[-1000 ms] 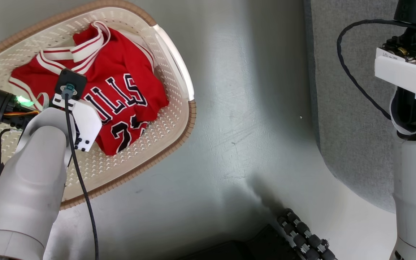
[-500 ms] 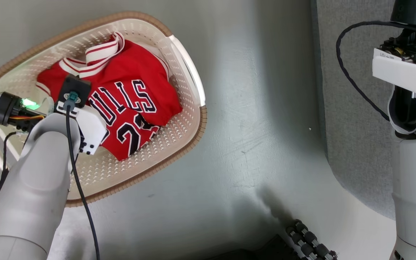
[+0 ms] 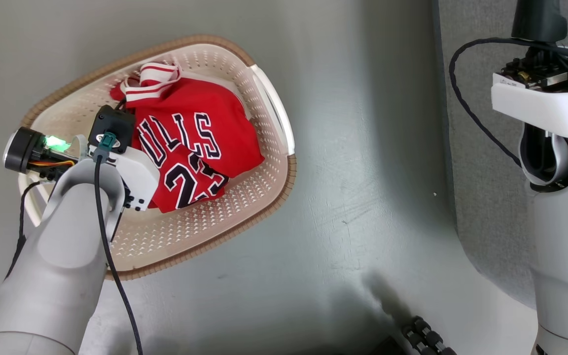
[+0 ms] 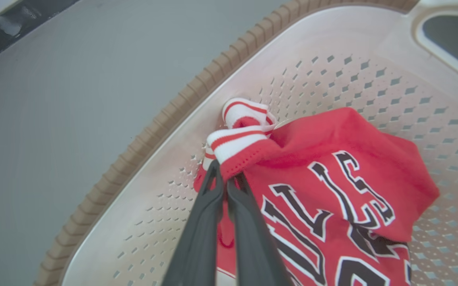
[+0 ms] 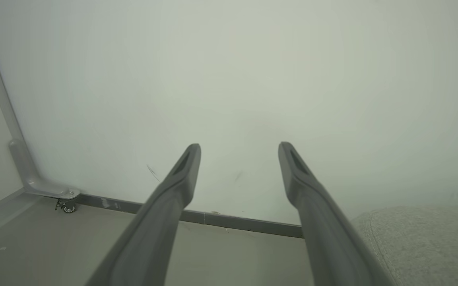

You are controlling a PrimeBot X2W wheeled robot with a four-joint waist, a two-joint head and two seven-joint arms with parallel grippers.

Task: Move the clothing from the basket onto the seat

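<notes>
Grey floor [image 3: 343, 148] holds the basket [image 3: 190, 236], where the left gripper [image 4: 225, 180] pinches the red jersey [image 4: 332, 159] at its fingertips; the right gripper [image 5: 239, 147] stands open.

**Jersey pinched in basket**

The left gripper [image 4: 226, 179] has its dark fingers [image 4: 203, 238] pressed together on a fold of the red BULLS jersey [image 4: 332, 159], just under its white striped trim [image 4: 237, 139]. The jersey lies bunched in the cream perforated basket [image 4: 165, 119].
</notes>
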